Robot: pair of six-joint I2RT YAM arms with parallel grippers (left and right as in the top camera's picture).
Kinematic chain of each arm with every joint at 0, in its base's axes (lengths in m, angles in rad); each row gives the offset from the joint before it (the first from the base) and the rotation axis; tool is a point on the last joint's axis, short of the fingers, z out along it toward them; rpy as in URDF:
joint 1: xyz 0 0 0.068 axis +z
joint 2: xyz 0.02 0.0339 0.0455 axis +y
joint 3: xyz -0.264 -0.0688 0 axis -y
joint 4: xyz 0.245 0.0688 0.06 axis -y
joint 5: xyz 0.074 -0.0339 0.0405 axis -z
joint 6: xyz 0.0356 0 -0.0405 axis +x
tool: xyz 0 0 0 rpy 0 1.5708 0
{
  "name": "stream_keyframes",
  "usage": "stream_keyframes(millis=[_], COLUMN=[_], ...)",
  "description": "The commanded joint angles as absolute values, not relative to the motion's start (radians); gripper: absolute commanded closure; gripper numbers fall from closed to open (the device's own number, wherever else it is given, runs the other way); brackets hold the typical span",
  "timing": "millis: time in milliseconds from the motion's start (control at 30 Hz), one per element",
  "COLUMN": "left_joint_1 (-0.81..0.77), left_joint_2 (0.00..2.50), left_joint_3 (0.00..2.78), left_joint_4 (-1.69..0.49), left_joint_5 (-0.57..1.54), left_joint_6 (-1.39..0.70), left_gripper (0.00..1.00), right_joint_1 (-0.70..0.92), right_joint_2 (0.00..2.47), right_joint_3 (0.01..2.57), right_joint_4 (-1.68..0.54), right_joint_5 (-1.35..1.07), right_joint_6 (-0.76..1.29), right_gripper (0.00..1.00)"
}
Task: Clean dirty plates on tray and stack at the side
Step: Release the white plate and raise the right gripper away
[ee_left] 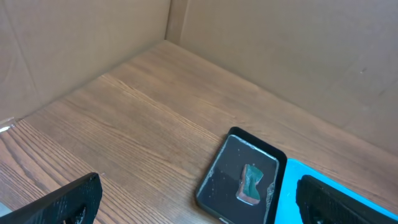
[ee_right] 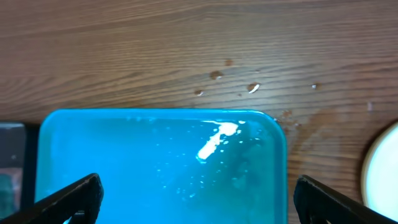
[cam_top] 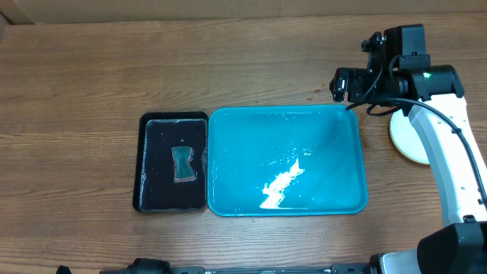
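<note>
**Wet Tray at Centre Frame, Plates Off to the Right**

A wooden table point(cam_top: 114, 68) fills the overhead view, backed by cardboard walls point(ee_left: 280, 50) in the left wrist view. The glossy cyan tray point(cam_top: 228, 152) lies just right of centre frame, its floor wet and marked by a white glare toward the lower middle. The white right arm point(cam_top: 449, 152) runs up the right edge of the frame. The smaller black tray point(cam_top: 152, 152) sits against the cyan tray's left rim.

The plates point(cam_top: 407, 141) show as a pale round shape on the table at the right, clear of the tray and partly under the arm. Their number cannot be told.

The right gripper point(cam_top: 342, 82) hangs by the tray's upper right corner. In its own camera its fingers point(ee_right: 68, 199) stand spread wide with nothing between them. The left gripper point(ee_left: 199, 180) is likewise spread and holds nothing, looking down on the table left of the black tray.

A sponge point(cam_top: 184, 164) lies in the middle of the black tray. Water drops point(ee_right: 252, 88) dot the wood just above the cyan tray in the right wrist view.
</note>
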State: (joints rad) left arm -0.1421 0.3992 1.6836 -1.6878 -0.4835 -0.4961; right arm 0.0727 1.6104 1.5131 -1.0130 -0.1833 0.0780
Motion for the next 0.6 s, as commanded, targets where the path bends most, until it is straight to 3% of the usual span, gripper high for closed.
stream_keyframes(millis=[0,567], left_joint_1=[-0.135,-0.135], left_joint_2=[0.403,0.403], left_joint_3=[1.677,1.677], left_joint_4=[-1.689,-1.689], left_joint_5=[-0.498,-0.498], left_joint_6=[-0.509,-0.509], left_gripper=[0.0,0.0], right_joint_1=[0.078,0.078], right_joint_2=[1.584,1.584], right_joint_3=[1.533,1.533], right_joint_4=[-1.007,-0.966], right_joint_5=[-0.252,-0.387], right_joint_6=[0.078,0.078], right_gripper=[0.0,0.0])
